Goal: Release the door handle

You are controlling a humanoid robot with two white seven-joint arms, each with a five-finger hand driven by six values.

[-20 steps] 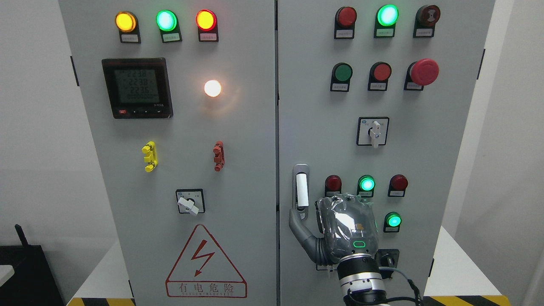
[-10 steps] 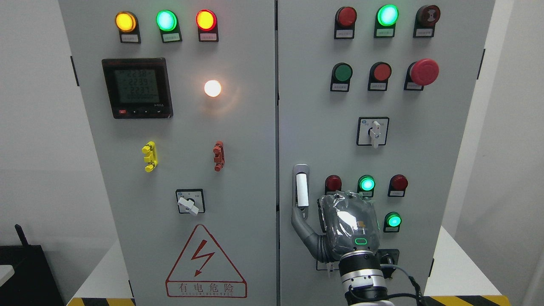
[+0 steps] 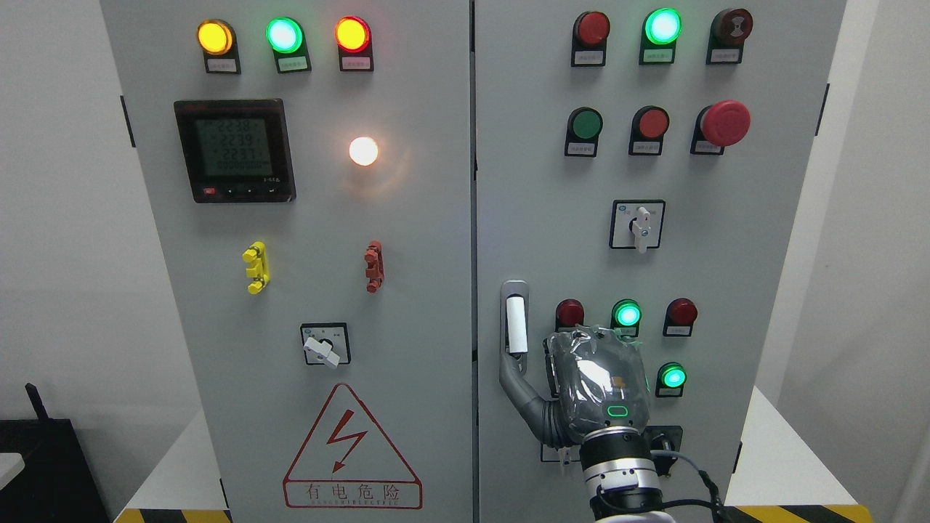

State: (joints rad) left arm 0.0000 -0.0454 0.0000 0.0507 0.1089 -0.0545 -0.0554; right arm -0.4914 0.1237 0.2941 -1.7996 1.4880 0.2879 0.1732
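The door handle (image 3: 514, 323), an upright white lever in a grey recess, sits at the left edge of the cabinet's right door (image 3: 552, 181), at about 7 o'clock from the rotary selector switch (image 3: 638, 225). The right robot hand (image 3: 581, 388) is just below it at 5 o'clock, thumb (image 3: 517, 385) extended with its tip at the lever's lower end; whether it touches, and how the other digits lie, I cannot tell. To release well, I would draw the thumb straight down and away, keeping the knuckles off the green lamp (image 3: 626, 314) at 12 o'clock.

Right hand (image 3: 592, 388) covers fingers and a black switch (image 3: 665, 439) low right; door handle (image 3: 514, 323) base hidden behind thumb; button labels unreadable.
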